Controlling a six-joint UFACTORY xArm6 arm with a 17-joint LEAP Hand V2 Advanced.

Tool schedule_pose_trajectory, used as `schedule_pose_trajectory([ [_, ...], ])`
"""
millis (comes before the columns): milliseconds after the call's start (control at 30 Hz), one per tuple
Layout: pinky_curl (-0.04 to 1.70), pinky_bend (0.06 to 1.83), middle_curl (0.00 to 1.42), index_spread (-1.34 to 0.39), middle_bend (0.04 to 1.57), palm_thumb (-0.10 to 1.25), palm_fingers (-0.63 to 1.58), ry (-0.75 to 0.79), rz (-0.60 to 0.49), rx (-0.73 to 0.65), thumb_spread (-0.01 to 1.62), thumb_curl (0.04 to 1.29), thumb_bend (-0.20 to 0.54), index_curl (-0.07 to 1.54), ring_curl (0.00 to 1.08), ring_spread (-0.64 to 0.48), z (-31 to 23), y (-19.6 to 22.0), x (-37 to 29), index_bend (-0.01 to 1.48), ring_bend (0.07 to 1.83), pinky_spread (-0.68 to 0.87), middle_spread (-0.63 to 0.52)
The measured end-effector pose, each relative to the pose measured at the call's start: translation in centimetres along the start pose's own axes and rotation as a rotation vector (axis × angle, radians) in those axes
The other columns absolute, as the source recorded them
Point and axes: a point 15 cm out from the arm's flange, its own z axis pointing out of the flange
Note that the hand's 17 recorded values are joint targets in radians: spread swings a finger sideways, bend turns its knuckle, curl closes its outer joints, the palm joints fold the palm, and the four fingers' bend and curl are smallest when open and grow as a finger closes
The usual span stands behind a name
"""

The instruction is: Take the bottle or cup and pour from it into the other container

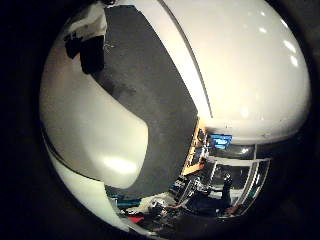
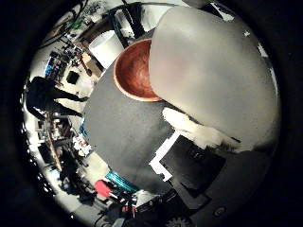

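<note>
Basically, a big white container (image 2: pixel 213 75) fills much of both palm views, so it's v. close to the palm. White and black parts of the hand (image 2: pixel 194 151) press against its side, fingers seemingly wrapped on it, tho full curl is hard to see. Beside it, a reddish-brown bowl (image 2: pixel 135 71) sits on the dark grey tabletop (image 2: pixel 123 132), its rim partly hidden behind the container.

Dark grey straight-edged tabletop (image 2: pixel 118 132) underneath, white cylindrical bin (image 2: pixel 108 47) stood just beyond its edge, cluttered workshop benches (image 2: pixel 57 142) spread around, blue lit screen (image 1: pixel 220 140) glowed farther off.
</note>
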Motion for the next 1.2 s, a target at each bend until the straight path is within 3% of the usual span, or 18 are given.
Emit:
schedule_pose_trajectory([
  [1200, 1.14, 1.16, 1.11, -0.43, 1.06, 0.99, 1.06, 0.057, -0.008, -0.002, 0.62, 0.68, -0.03, 1.09, 0.94, -0.28, 0.2, 0.0, 1.2, 0.75, 1.29, -0.24, -0.29],
])
